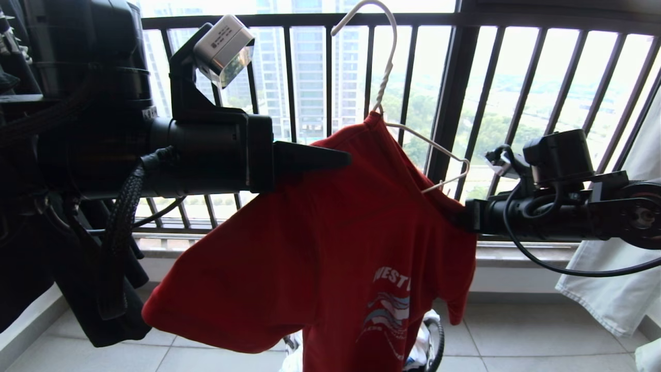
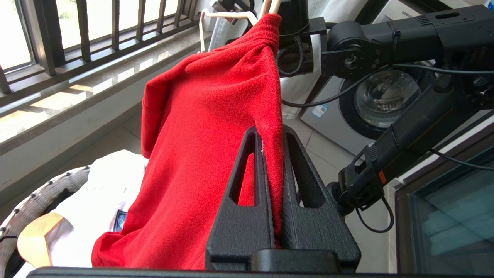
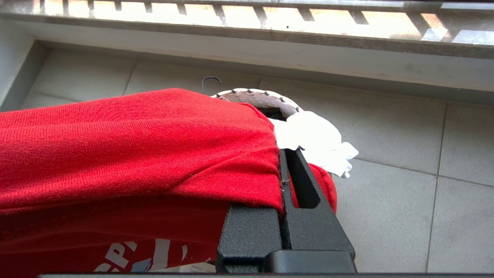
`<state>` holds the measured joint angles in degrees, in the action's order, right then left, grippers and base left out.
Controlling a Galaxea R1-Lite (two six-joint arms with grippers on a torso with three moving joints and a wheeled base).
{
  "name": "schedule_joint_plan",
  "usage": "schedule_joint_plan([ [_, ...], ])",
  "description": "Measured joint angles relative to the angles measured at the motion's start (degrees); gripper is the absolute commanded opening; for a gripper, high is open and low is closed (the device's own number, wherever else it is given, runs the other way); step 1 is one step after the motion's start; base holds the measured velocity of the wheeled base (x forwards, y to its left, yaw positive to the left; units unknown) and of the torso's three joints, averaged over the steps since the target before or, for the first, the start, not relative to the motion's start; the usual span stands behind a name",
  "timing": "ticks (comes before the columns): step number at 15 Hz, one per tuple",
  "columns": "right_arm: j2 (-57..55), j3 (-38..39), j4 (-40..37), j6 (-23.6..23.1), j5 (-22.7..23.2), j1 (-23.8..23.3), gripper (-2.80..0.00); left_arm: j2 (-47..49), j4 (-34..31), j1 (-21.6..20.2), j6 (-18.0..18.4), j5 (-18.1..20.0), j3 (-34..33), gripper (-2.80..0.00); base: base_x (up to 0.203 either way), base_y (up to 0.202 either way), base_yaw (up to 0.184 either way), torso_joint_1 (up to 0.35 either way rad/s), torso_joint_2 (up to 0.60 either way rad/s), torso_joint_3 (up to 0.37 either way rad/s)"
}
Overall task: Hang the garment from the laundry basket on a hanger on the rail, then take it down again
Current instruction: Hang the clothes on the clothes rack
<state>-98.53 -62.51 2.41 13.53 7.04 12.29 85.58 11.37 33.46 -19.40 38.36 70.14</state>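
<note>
Two hands (image 1: pixel 341 157) (image 1: pixel 462 214) pinch one garment (image 1: pixel 330 248).

The garment (image 1: pixel 330 248) hides most of the laundry basket (image 1: pixel 436 336) and the hanger's (image 1: pixel 384 67) left arm.

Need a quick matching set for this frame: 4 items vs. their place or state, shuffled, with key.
Items:
1. red T-shirt
2. left gripper
3. white wire hanger
4. laundry basket

States:
A. on the tiled floor, white cloth spilling over its rim
B. one bare arm poking out beside the collar
C. stretched between both grippers, the right gripper clamping its other side
D. shut on a fold of red fabric

Pairs: 1-C, 2-D, 3-B, 4-A
</note>
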Motion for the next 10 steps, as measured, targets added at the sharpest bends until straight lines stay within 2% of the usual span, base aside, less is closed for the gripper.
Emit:
schedule_joint_plan([
  [7, -1.31, 1.94, 0.05, 1.50, -0.08, 4.54, -2.80, -0.30, 0.08, 0.13, -0.22, 0.02, -0.02, -2.80, 0.000, 0.000, 0.000, 0.000, 0.00, 0.000],
  [10, -1.54, 2.01, 0.22, 1.69, -0.08, 5.01, -2.80, -0.55, 0.06, 0.11, -0.22, 0.02, -0.06, -2.80, 0.000, 0.000, 0.000, 0.000, 0.00, 0.000],
])
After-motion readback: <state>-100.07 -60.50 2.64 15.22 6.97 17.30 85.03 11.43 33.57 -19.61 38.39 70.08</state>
